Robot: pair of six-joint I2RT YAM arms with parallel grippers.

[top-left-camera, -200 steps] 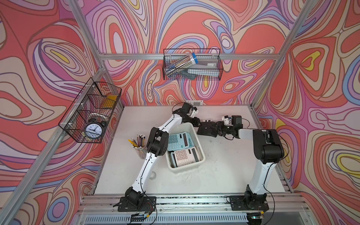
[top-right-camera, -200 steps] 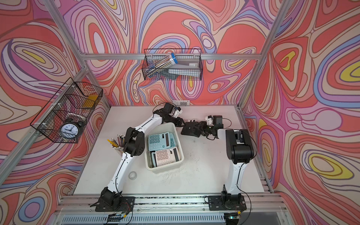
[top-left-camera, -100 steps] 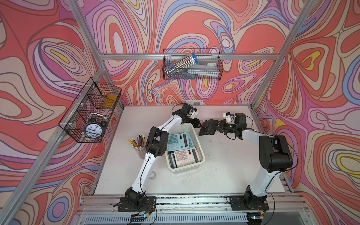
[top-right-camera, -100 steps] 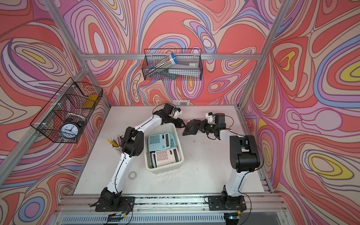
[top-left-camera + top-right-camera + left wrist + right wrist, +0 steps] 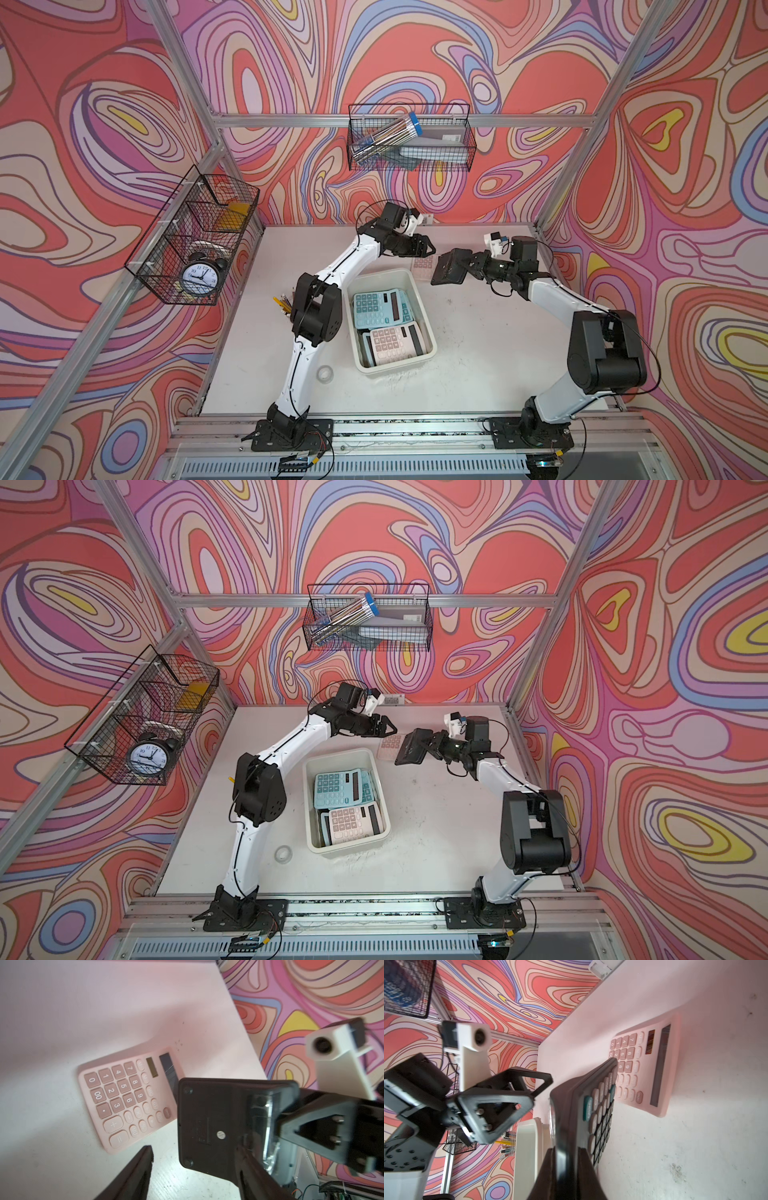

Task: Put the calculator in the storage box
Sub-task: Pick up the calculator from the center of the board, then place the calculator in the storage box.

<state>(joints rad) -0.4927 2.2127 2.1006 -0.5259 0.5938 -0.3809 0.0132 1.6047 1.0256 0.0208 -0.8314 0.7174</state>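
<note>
A black calculator (image 5: 451,267) hangs tilted above the table, back side up, right of the storage box's far end. My right gripper (image 5: 566,1148) is shut on its edge, also seen in a top view (image 5: 432,744). My left gripper (image 5: 193,1147) is open; one finger crosses in front of the black calculator (image 5: 209,1124), and I cannot tell whether it touches. A pink calculator (image 5: 128,1101) lies flat on the table under them. The off-white storage box (image 5: 424,316) holds a teal calculator (image 5: 380,307) and a pink one (image 5: 395,338).
A pencil cup (image 5: 284,301) stands left of the box behind my left arm, and a clear tape roll (image 5: 325,373) lies nearer the front. Black wire baskets hang on the left wall (image 5: 191,245) with a clock and on the back wall (image 5: 409,139).
My right gripper has shut on the black calculator, and the left gripper's jaws have spread wider. The right arm's elbow has swung out to the front right.
</note>
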